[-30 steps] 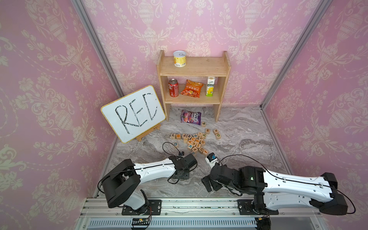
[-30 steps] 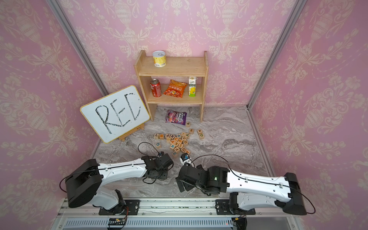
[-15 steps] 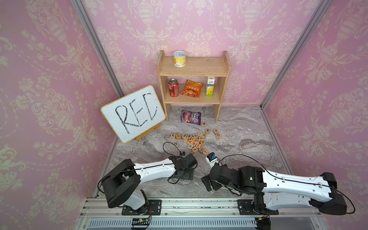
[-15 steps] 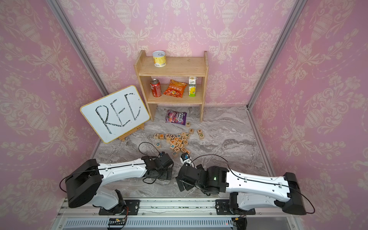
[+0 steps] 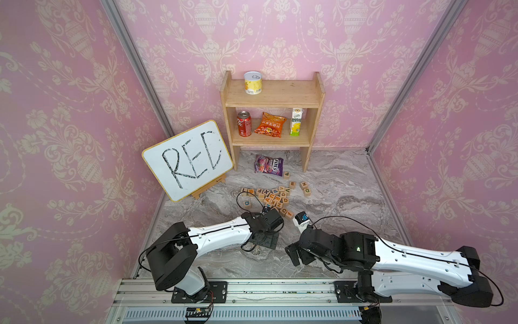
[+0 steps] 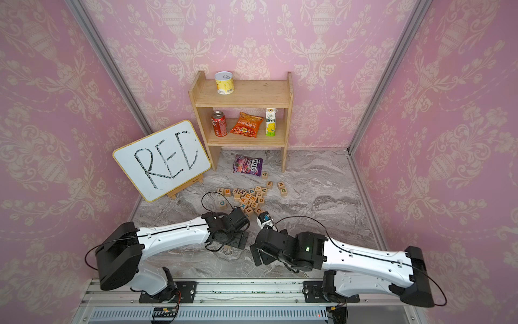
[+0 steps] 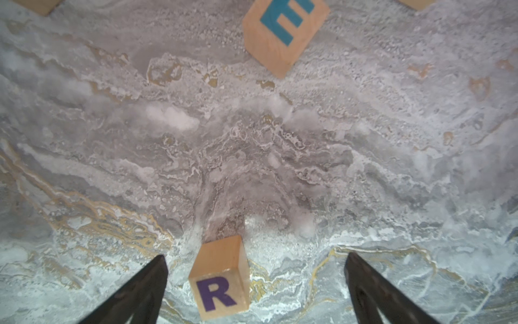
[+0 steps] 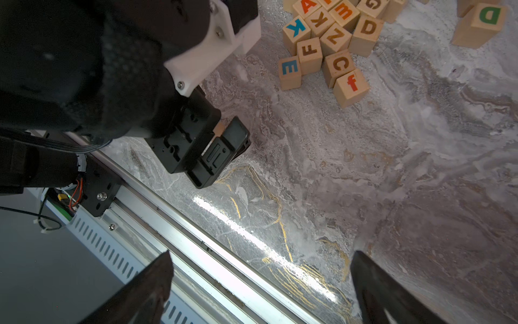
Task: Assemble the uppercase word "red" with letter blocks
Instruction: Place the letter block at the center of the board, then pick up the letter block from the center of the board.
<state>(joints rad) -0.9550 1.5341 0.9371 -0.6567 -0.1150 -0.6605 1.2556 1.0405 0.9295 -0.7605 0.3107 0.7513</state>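
In the left wrist view the pale wooden R block (image 7: 218, 280) with its dark purple letter rests on the marble table (image 7: 252, 157). It lies between the spread fingers of my open left gripper (image 7: 255, 258), nearer one finger and touching neither. The teal E block (image 7: 283, 30) lies further out, at the edge of the pile (image 8: 290, 71). The green D block (image 8: 482, 22) stands apart at the back right (image 5: 307, 191). My right gripper (image 8: 262, 254) is open and holds nothing, high over the table's front edge beside the left gripper (image 5: 265, 238). In both top views the R block is hidden.
A pile of other letter blocks (image 5: 276, 196) lies mid-table, among them an orange D (image 8: 367, 28) and an orange E (image 5: 292, 184). A whiteboard (image 5: 187, 161) reading RED leans at the left. Behind stand a wooden shelf (image 5: 273, 112) and a candy bag (image 5: 268, 165). A metal rail (image 5: 252, 291) borders the front.
The left gripper's jaws have spread wide apart, and the R block sits free on the table between them. The right arm has barely moved.
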